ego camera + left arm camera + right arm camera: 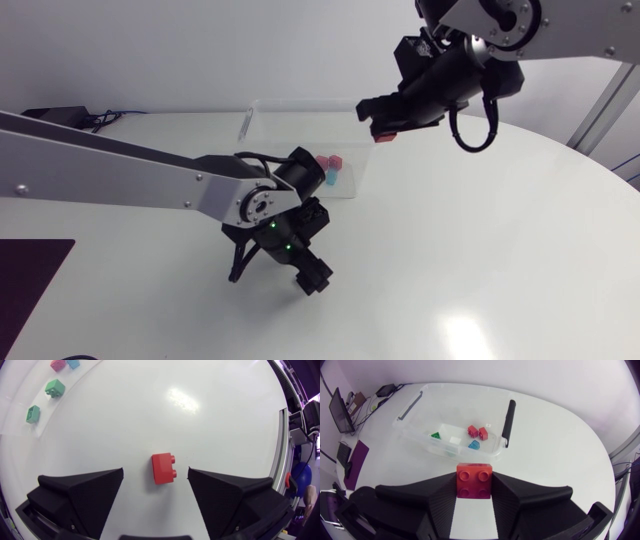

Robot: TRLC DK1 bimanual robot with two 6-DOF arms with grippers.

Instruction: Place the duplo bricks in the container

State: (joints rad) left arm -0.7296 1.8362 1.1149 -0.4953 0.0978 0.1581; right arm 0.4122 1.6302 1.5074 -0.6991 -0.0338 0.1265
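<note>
table (pixel 500 250): white, carries everything.
container (pixel 465 386): clear box near the table's far edge; small red (pixel 476 431), blue (pixel 474 445) and green (pixel 435 435) bricks inside.
left gripper (pixel 155 471): released, fingers either side of loose red brick (pixel 163 468), gaps both sides.
right gripper (pixel 475 491): clenched on held red brick (pixel 475 477), raised by the container's right end.
loose red brick: flat on the table, toward the near edge.

Head camera high over the table (pixel 480 260), left wrist close, facing straight down, right wrist higher, sharing the container (pixel 415 435) with head
</note>
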